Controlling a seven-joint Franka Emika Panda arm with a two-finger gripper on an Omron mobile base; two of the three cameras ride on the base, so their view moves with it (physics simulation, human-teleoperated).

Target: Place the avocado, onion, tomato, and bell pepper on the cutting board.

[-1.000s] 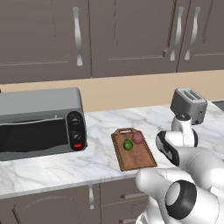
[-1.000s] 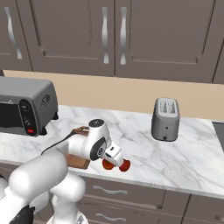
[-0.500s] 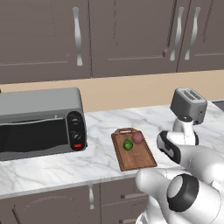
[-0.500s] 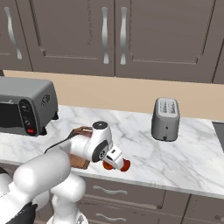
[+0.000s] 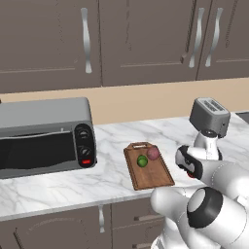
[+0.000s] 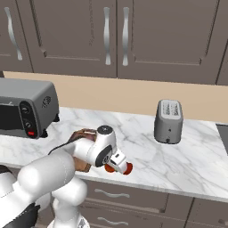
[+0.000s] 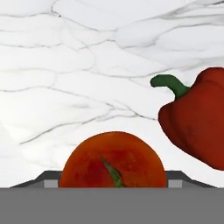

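The orange-red tomato (image 7: 113, 162) lies on the marble counter right under my hand, between the two finger tips of my gripper (image 7: 113, 181), which stands open around it. The deep red bell pepper (image 7: 196, 122) with its green stem lies just beside the tomato. From the right base view, my gripper (image 6: 117, 166) hangs low over the counter's front, with the tomato (image 6: 108, 168) and bell pepper (image 6: 128, 168) on either side of it. The green avocado (image 5: 142, 161) and pinkish onion (image 5: 153, 153) rest on the brown cutting board (image 5: 151, 177), left of my hand.
A silver toaster (image 5: 209, 116) stands at the back right of the counter. A large toaster oven (image 5: 44, 136) sits at the left. Cabinet doors run above the counter, and the counter's front edge (image 6: 147, 185) lies close to the tomato.
My hand has eased slightly down and to the right over the tomato. The avocado, onion and board have not moved.
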